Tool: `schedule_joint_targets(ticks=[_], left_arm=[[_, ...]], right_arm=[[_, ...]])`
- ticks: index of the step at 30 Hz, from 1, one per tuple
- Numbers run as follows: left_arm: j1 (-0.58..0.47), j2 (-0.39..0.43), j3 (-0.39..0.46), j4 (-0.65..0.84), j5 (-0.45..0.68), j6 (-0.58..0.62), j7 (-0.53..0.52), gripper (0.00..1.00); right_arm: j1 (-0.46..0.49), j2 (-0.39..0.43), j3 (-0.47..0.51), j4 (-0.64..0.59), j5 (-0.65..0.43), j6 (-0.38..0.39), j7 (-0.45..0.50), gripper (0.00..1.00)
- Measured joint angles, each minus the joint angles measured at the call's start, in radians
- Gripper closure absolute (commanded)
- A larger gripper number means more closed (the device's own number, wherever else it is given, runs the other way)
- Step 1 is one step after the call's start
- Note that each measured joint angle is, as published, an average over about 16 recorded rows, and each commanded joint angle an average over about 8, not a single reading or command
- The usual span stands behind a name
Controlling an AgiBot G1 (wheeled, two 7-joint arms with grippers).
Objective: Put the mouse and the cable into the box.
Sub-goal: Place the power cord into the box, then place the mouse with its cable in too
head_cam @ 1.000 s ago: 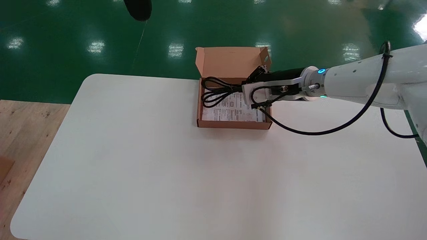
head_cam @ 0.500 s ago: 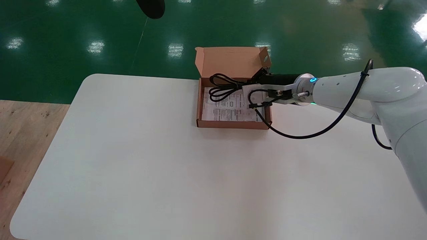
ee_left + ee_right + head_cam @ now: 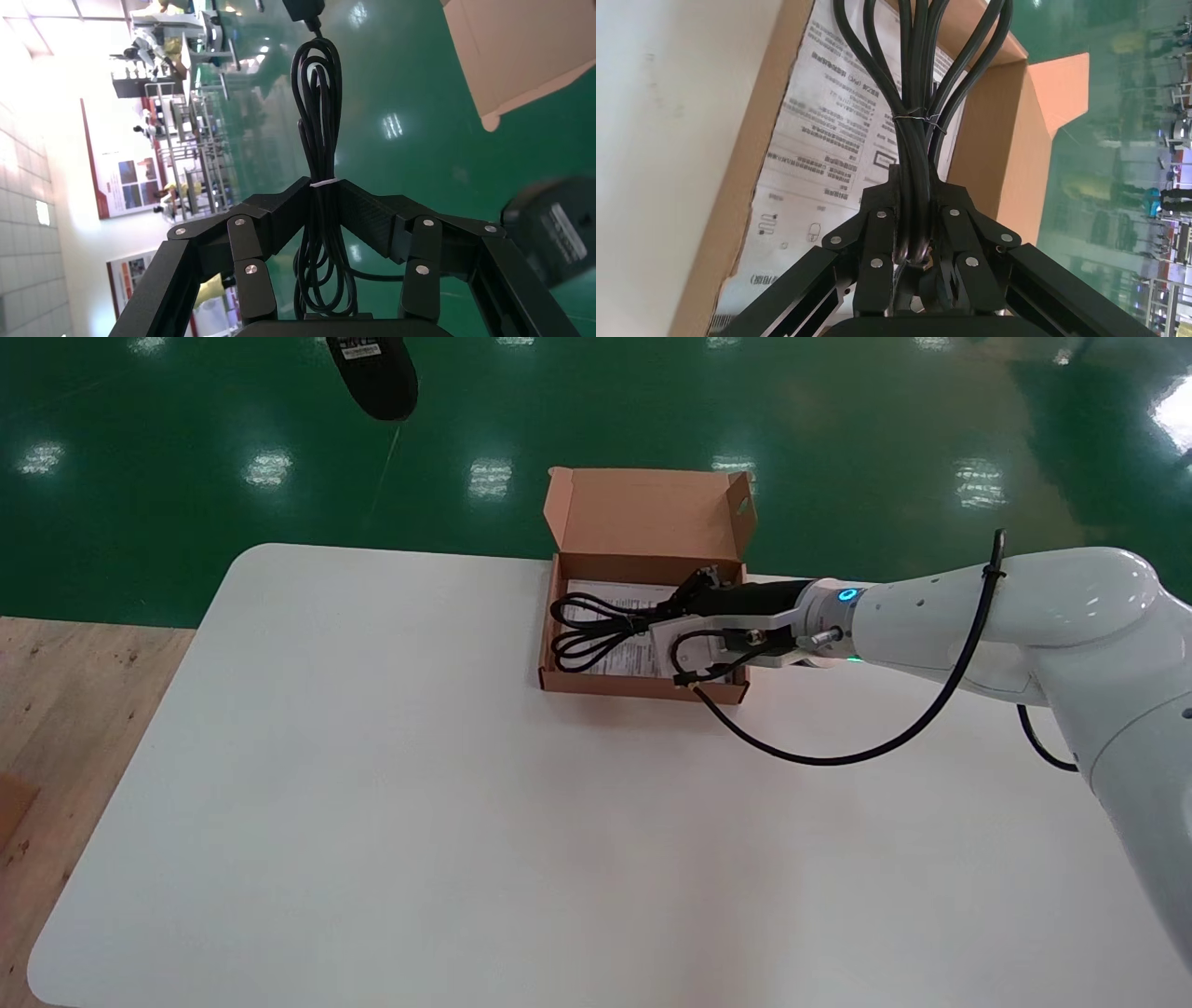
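Observation:
A brown cardboard box (image 3: 643, 687) stands open at the table's far edge with a printed leaflet (image 3: 619, 658) on its floor. My right gripper (image 3: 666, 614) reaches over the box from the right, shut on a tied bundle of black cable (image 3: 591, 631) whose loops hang over the leaflet. The right wrist view shows that cable (image 3: 919, 84) pinched between the right gripper (image 3: 914, 175). The black mouse (image 3: 374, 379) dangles in the air beyond the table. My left gripper (image 3: 325, 186) is shut on the mouse's bundled cord (image 3: 318, 105).
The box lid (image 3: 652, 509) stands upright at the back. The white table (image 3: 466, 822) stretches wide in front of the box. A wooden surface (image 3: 56, 710) lies to the left. Green floor lies beyond the table.
My right gripper has carried the cable from the box's back toward its front and left. The box has slid slightly left. The hanging mouse swung right, then back left.

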Motion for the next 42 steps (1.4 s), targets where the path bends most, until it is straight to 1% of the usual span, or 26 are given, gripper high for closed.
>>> schedule_joint_targets(ticks=[7,14,17,21,27,30,33,38,42], left_arm=[[0.031,0.016,-0.009,0.023,-0.016,0.013,0.002,1.0],[0.104,0.07,-0.037,0.05,-0.063,0.03,0.014,1.0],[0.148,0.105,-0.054,0.062,-0.09,0.036,0.023,1.0],[0.22,0.151,-0.077,0.06,-0.131,0.035,0.033,1.0],[0.354,0.204,-0.085,-0.021,-0.199,-0.014,0.024,1.0],[0.424,0.219,-0.064,-0.096,-0.239,-0.062,0.001,1.0],[0.49,0.225,-0.026,-0.185,-0.285,-0.121,-0.037,1.0],[0.579,0.227,0.073,-0.322,-0.367,-0.231,-0.12,1.0],[0.626,0.225,0.165,-0.387,-0.437,-0.307,-0.2,1.0]], right_arm=[[0.004,0.002,-0.017,-0.002,0.01,-0.014,0.003,0.0],[0.039,0.028,-0.014,-0.031,0.035,-0.021,0.02,0.0],[0.07,0.058,-0.005,-0.053,0.052,-0.04,0.036,0.0],[0.129,0.119,0.009,-0.088,0.075,-0.093,0.061,0.0],[0.233,0.236,0.024,-0.138,0.095,-0.195,0.098,0.0],[0.278,0.292,0.024,-0.155,0.093,-0.24,0.109,0.0],[0.314,0.339,0.018,-0.168,0.085,-0.274,0.114,0.0],[0.346,0.393,0.007,-0.186,0.069,-0.292,0.115,0.0],[0.354,0.418,0.001,-0.194,0.06,-0.299,0.112,0.0]])
